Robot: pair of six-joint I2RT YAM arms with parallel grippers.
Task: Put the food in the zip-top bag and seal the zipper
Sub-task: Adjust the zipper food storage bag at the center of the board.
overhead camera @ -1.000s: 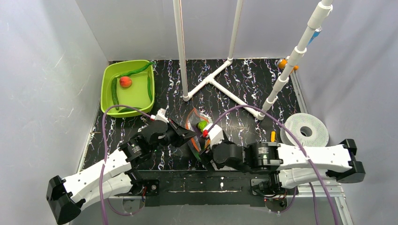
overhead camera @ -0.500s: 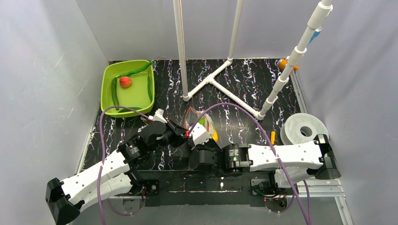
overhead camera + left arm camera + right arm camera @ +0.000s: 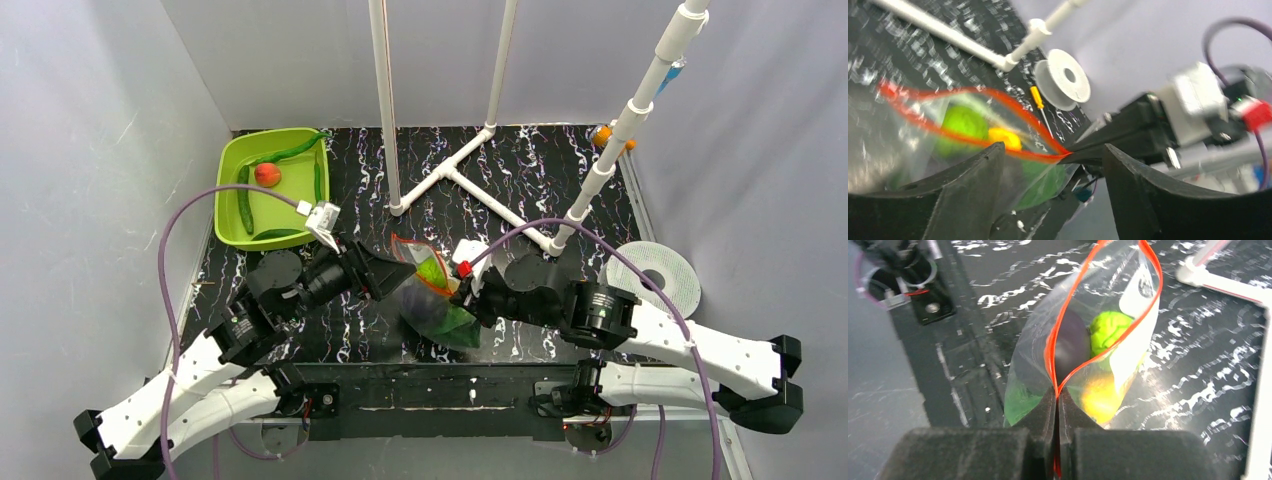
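Top external: zip-top bag (image 3: 432,312) lies mid-table, between both grippers. Left gripper (image 3: 398,277) is at the bag's 10 o'clock and right gripper (image 3: 462,296) at its 3 o'clock. Green bin (image 3: 228,165) sits far off at 10 o'clock, holding long green pods (image 3: 245,200) and red-orange fruit (image 3: 266,174).

Left wrist: fingers spread wide. Zipper (image 3: 1040,156) gapes open and crosses the left fingertip. Its corner tapers to a point between the tips, where the right gripper's black fingers meet it. Lime-green fruit (image 3: 960,125) and yellow piece (image 3: 1004,139) are inside the bag.

Right wrist: fingers pressed together, pinching the zipper end at the bag's 6 o'clock. The mouth opens toward 12. Dark purple eggplant (image 3: 1071,345) is inside.
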